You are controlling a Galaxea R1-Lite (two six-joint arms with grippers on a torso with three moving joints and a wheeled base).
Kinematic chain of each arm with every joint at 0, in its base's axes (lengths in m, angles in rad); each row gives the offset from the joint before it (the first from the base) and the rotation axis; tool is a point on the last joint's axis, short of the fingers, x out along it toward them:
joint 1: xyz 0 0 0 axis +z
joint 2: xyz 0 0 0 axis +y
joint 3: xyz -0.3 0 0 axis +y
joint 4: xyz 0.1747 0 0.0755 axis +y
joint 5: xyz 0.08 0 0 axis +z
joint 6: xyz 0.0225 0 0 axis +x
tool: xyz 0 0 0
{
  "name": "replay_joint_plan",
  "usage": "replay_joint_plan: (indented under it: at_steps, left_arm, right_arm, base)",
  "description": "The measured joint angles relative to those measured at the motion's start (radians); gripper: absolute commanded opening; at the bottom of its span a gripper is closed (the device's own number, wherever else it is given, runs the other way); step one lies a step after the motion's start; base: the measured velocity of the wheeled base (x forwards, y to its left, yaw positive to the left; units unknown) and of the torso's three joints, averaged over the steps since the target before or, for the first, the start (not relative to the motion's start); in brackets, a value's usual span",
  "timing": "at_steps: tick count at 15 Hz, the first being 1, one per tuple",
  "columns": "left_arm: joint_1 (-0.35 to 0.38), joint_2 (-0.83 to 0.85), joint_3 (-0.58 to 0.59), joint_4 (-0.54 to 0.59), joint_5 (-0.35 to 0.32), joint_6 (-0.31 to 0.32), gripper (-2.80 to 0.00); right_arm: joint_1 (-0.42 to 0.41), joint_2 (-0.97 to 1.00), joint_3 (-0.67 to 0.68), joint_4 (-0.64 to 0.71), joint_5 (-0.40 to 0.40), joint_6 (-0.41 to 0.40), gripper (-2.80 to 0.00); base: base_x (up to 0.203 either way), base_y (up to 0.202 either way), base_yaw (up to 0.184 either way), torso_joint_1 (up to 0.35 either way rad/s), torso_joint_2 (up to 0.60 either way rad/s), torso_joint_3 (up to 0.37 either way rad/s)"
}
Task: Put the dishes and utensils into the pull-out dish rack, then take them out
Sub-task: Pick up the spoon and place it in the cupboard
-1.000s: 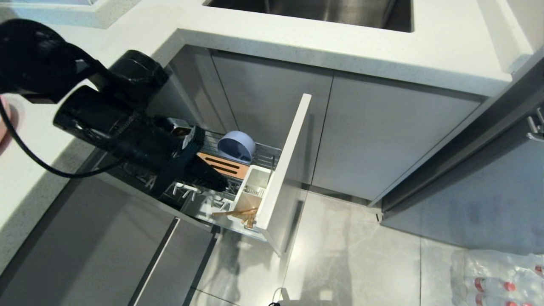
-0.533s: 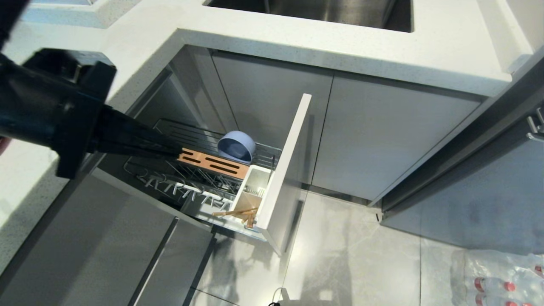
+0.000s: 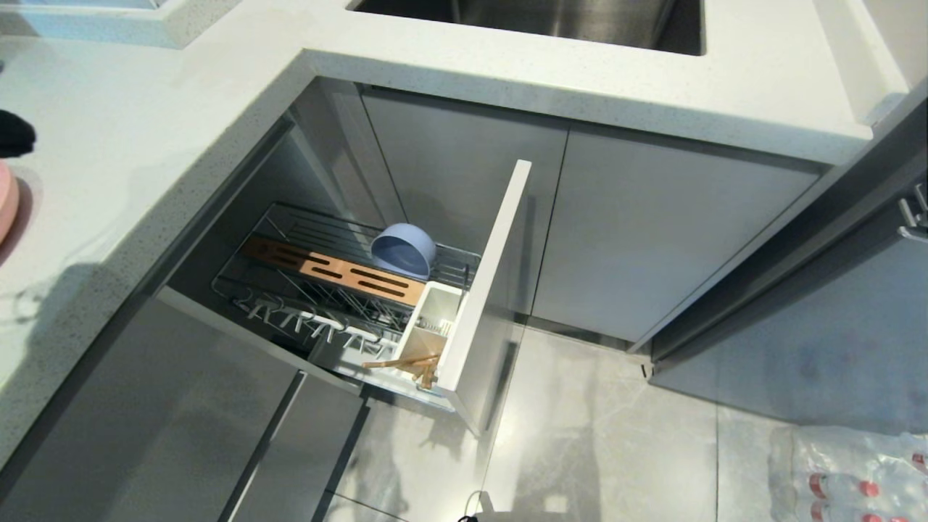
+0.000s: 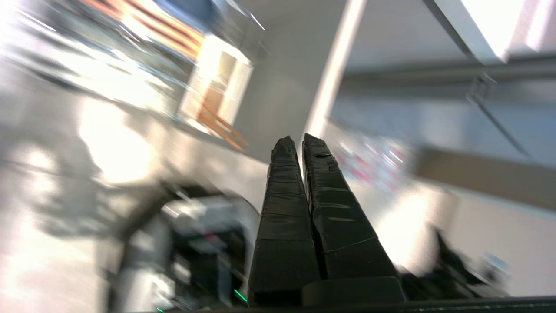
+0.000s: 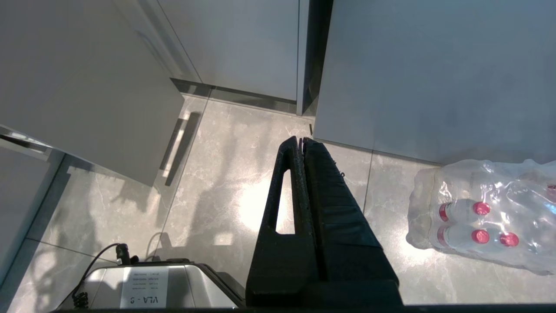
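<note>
The right hand (image 5: 302,140) hangs low over the grey floor, its black fingers pressed together and holding nothing. The left hand (image 4: 299,140) is closed and empty too. The narrow pull-out dish rack (image 3: 482,290) stands open. The thin wooden chopsticks (image 3: 402,360) lean in its white holder. Farther back, the small blue-grey bowl (image 3: 404,249) rests tilted beside the wooden slotted board (image 3: 330,268). A salmon-pink plate (image 3: 6,199) lies on the white tabletop (image 3: 130,145).

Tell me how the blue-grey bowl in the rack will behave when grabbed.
The blue-grey bowl leans on its side in the pull-out dish rack, so it may well roll or rock if nudged. Its smooth round wall looks slippery; gripping the rim seems safer. It looks rigid, probably light.
</note>
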Motion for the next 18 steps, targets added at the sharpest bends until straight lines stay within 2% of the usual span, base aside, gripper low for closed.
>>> replay_joint_plan:
  at_steps: [2,9,12,15,18]
  left_arm:
    - [0.121,-0.028,-0.003,-0.001,0.003,0.079,-2.8]
    - [0.651,-0.031,0.004,-0.024,0.001,0.387,-2.8]
    - [0.821,0.034,0.006,-0.097,-0.007,0.463,-2.8]
    - [0.972,0.113,-0.009,-0.177,-0.064,0.501,-2.8]
    - [1.108,0.187,-0.027,-0.21,-0.166,0.594,-2.8]
  right_arm:
    - [0.0,0.0,0.0,0.0,0.0,0.0,-2.8]
    - [0.0,0.0,0.0,0.0,0.0,0.0,-2.8]
    - [0.0,0.0,0.0,0.0,0.0,0.0,-2.8]
    - [0.0,0.0,0.0,0.0,0.0,0.0,-2.8]
    - [0.0,0.0,0.0,0.0,0.0,0.0,-2.8]
  base:
    - [0.0,0.0,0.0,0.0,0.0,0.0]
    - [0.0,0.0,0.0,0.0,0.0,0.0]
    - [0.0,0.0,0.0,0.0,0.0,0.0]
    - [0.0,0.0,0.0,0.0,0.0,0.0]
    - [0.0,0.0,0.0,0.0,0.0,0.0]
